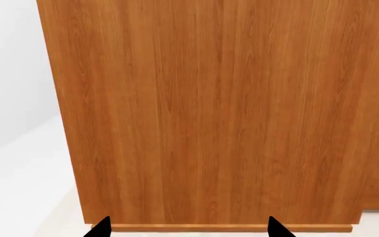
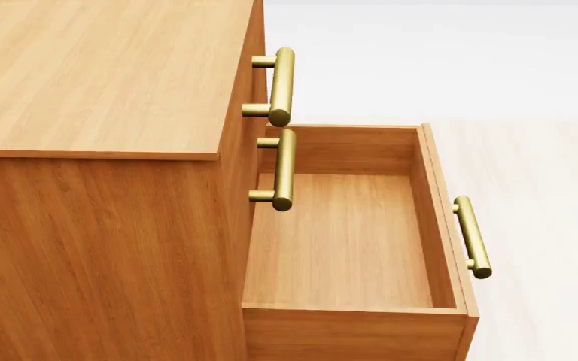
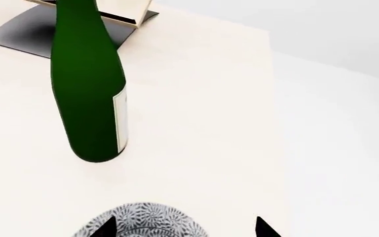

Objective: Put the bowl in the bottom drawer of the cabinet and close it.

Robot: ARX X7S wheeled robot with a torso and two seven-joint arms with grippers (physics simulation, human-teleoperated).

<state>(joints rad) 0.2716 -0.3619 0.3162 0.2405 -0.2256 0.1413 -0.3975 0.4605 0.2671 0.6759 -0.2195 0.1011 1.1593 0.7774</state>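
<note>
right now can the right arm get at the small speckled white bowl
Probably yes: the small speckled white bowl sits just ahead of the right gripper, its jaws spread apart, with the tall green glass bottle standing farther off, not between them.

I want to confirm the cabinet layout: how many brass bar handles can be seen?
3. The top handle and the middle handle sit on the closed upper fronts of the cabinet; the third handle is on the pulled-out bottom drawer. None looks hidden.

Bowl (image 3: 143, 221) cut off by frame edge — cabinet (image 2: 98, 188) base too.
</note>
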